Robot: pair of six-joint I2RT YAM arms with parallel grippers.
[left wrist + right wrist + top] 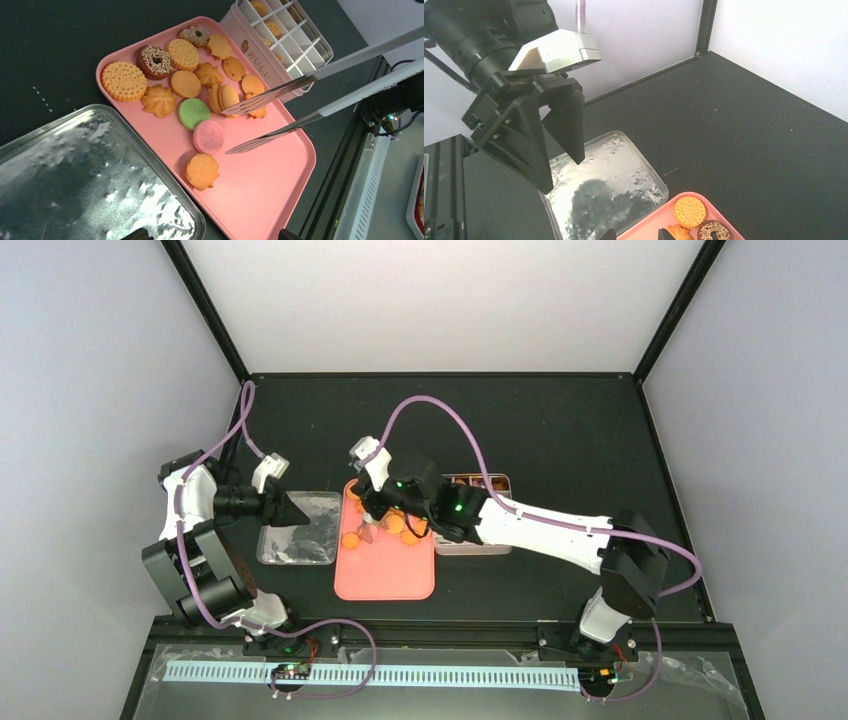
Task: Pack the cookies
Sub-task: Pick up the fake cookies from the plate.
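Cookies (186, 84) on pink tray (260, 190) — left fingers (521, 135) spread, empty; right fingers (378, 505) pinch tongs (280, 92).

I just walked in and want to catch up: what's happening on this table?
The right gripper holds metal tongs over the pink tray, their tips apart above the loose cookies, nothing pinched between them. A few cookies already sit in the gridded tin beside the tray. The left gripper is open, hovering empty above the silvery lid.
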